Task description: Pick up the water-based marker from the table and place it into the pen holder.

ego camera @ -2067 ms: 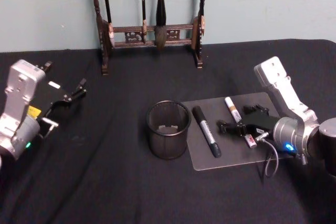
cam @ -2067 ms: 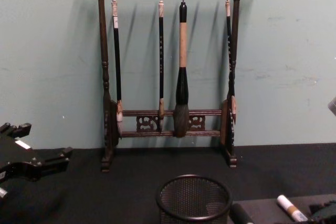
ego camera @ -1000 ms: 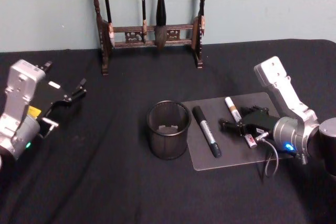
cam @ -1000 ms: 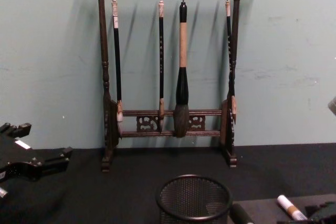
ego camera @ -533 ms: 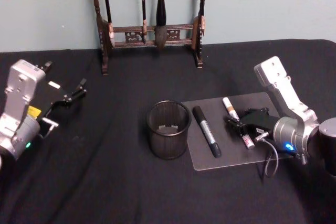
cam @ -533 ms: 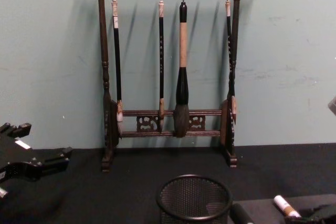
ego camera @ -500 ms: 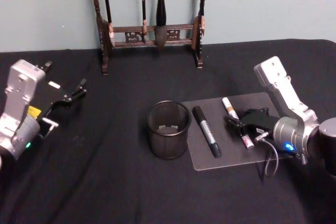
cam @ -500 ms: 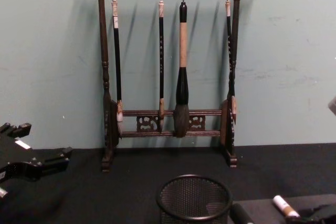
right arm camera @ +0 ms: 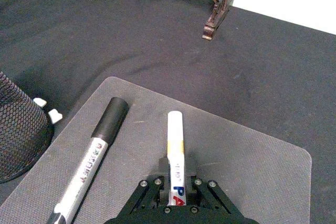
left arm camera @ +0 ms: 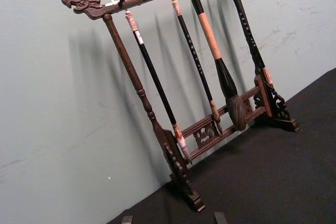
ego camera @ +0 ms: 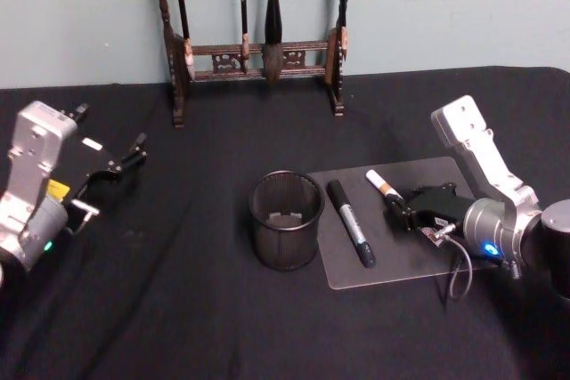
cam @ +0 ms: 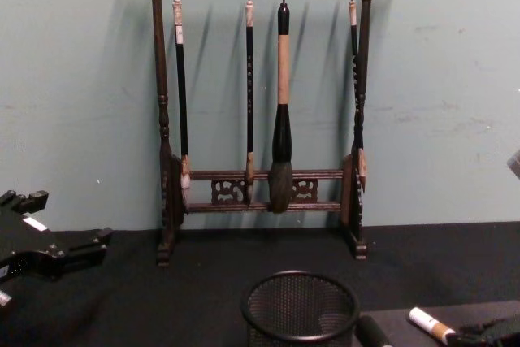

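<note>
One white marker (ego camera: pixel 382 184) gripped over the mat (ego camera: pixel 401 260).
Your right tool (ego camera: pixel 398 205) clamps it near the mesh cup (ego camera: pixel 285 220); your left tool (ego camera: pixel 111 173) gapes empty near the bench's (ego camera: pixel 223 327) left edge.

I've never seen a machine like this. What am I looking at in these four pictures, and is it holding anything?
It is a robot with two arms, each ending in a gripper with two jaws. One picture looks down from its head, one looks forward from its chest, and one comes from a camera on each wrist. The black cloth table holds a round black wire-mesh pen holder, a grey mat beside it, and a tall wooden brush rack at the back. On the mat lies a black-and-silver marker. The right gripper has its jaws shut on a white marker with a brown band, seen close up in the right wrist picture. The left gripper is open, off at the left side.
</note>
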`<act>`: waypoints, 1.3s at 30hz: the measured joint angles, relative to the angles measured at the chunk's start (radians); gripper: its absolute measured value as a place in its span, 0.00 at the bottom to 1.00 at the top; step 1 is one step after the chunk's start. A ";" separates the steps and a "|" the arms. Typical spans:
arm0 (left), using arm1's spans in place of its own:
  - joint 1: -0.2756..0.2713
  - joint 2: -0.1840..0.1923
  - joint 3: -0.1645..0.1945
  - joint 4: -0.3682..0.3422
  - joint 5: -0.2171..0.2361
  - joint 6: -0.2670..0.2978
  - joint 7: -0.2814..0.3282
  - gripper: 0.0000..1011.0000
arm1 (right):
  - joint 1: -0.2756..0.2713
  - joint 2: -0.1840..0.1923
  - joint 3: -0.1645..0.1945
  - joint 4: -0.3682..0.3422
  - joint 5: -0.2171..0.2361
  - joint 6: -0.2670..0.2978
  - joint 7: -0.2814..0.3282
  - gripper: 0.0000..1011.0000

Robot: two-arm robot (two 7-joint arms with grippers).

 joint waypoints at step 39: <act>0.000 0.000 0.000 0.000 0.000 0.000 0.000 0.99 | -0.010 -0.139 0.028 0.025 0.132 -0.672 0.148 0.17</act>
